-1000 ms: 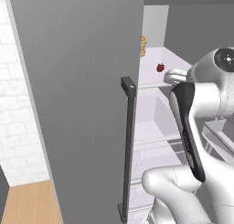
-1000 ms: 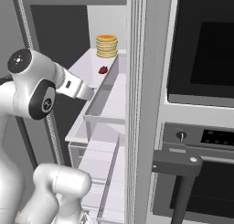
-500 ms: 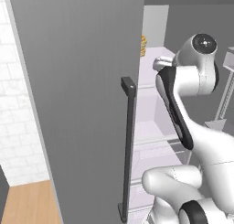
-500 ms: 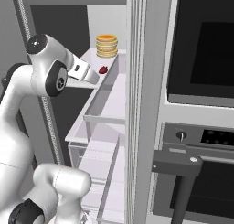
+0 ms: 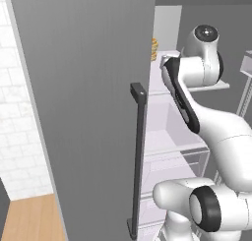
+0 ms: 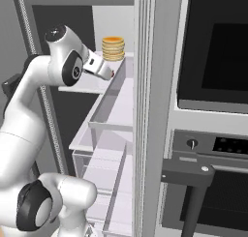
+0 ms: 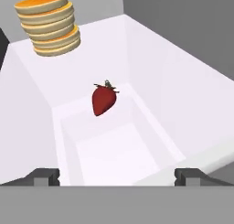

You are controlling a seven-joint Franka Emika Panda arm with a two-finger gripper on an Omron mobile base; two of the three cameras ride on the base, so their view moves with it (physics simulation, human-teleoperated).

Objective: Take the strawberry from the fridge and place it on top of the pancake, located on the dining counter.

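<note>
Gripper (image 7: 117, 175), fingers spread wide and empty, hovers near the strawberry (image 7: 103, 99) on the white fridge shelf (image 7: 183, 95); the berry's leafy top points toward the shelf's far edge, where a pancake stack (image 7: 49, 24) stands.

One strawberry (image 7: 103, 100) counted, one pancake stack (image 7: 49, 24) at eleven o'clock of it, one fridge (image 5: 88, 87), two bar handles (image 5: 137, 156), one oven (image 6: 213, 110) seen
</note>
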